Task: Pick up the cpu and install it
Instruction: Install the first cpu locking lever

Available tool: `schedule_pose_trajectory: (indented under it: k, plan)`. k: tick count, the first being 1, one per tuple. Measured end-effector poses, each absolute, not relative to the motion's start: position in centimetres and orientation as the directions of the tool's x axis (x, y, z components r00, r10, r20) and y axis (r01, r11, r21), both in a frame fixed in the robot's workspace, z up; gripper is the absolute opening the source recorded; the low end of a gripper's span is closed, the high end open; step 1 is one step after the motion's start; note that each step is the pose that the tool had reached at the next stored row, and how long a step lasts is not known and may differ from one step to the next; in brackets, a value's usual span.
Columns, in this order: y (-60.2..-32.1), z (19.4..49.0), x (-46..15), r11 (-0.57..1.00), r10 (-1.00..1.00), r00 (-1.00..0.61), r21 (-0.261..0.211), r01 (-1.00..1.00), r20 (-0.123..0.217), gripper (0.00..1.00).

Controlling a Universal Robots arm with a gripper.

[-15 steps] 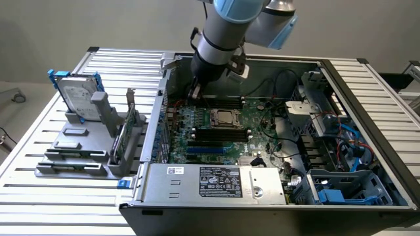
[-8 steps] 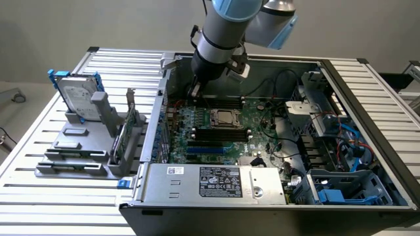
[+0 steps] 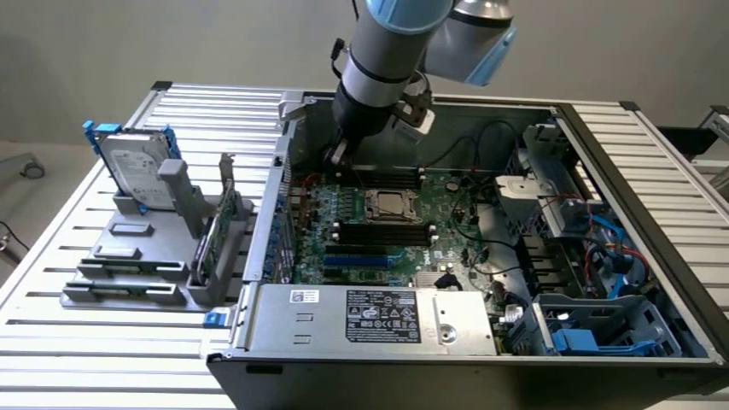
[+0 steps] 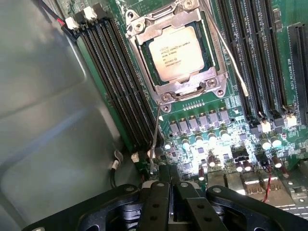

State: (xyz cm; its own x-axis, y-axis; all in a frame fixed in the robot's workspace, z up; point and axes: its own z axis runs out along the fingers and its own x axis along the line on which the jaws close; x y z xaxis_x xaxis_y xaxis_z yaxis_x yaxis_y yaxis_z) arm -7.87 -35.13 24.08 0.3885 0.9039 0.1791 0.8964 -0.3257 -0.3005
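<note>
The cpu (image 4: 175, 52) lies flat in the motherboard socket (image 4: 139, 30), silver top up, with the metal frame of the socket around it. Dark memory slots (image 4: 120, 82) run along both sides. Two thin lever wires (image 4: 155, 137) stand loose beside the frame, so I judge that the chip is seated but the clamp is not yet locked.

The gripper (image 4: 164, 169) hovers over the board just past the socket, toward the far side and the exterior view's left, near the case wall (image 4: 43, 120). Its fingers (image 4: 156, 207) are pressed together and hold nothing.

The placing step looks done to me. What is left calls for a fine aim at a thin lever, keeping clear of the small capacitors (image 4: 199, 139) close by.
</note>
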Motion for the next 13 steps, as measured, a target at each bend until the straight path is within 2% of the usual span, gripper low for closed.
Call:
schedule_pose_trajectory:
  k: [7,13]
  plan:
    - [-35.12,24.52,-7.94,-0.378,0.879,0.44,-0.293,0.878,0.183,0.11]
    - [-35.02,24.54,-7.94,-0.423,0.856,0.478,-0.266,0.867,0.197,0.11]
